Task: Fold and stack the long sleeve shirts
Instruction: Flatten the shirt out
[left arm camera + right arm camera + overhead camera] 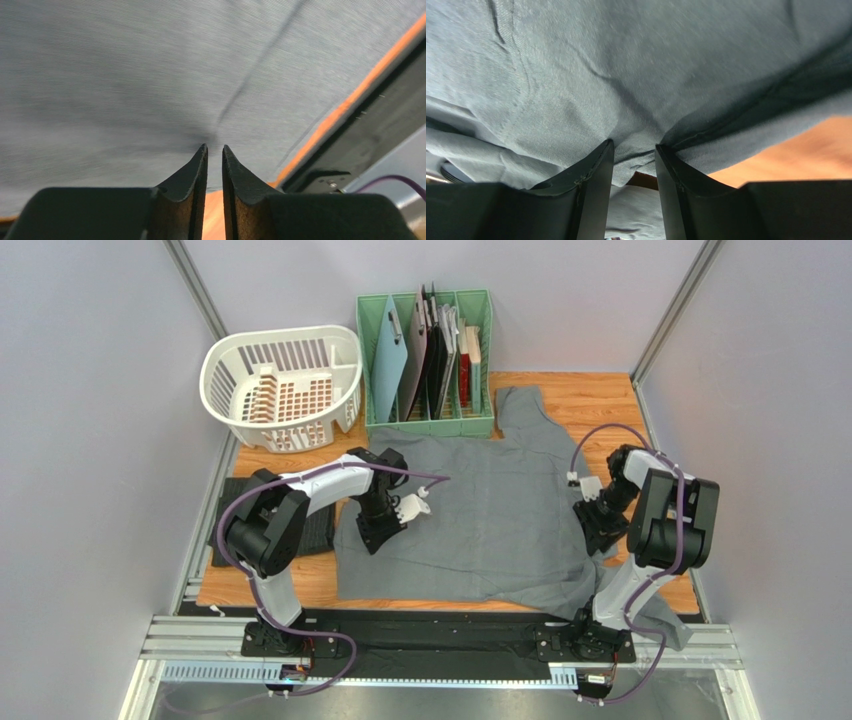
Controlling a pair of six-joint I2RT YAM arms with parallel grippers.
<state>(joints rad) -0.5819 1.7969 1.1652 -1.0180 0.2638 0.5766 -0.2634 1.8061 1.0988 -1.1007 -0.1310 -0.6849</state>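
The plain medium grey long sleeve cloth shirt (490,510) lies spread nearly flat across the middle of the orange-brown wooden table (590,390). One part of it reaches toward the far edge, and its near hem lies close to the arms' bases. The left gripper (372,540) is down on the shirt's left side, just inside the edge. In its wrist view the jaws stand almost together and the shirt (125,75) puckers to a point right at their tips, so they appear to be pinching a small ridge of fabric. The right gripper (603,540) is down at the right edge, where the fabric is bunched. Its jaws stand a little wider, with a fold of the shirt (626,65) gathered between their tips. The shirt looks light, thin and limp. It will likely sag from any grip and slide easily on the smooth wood, and a pinch may catch only one layer. It is probably best held at an edge or seam on both sides at once and lifted evenly, so the fold lands straight.
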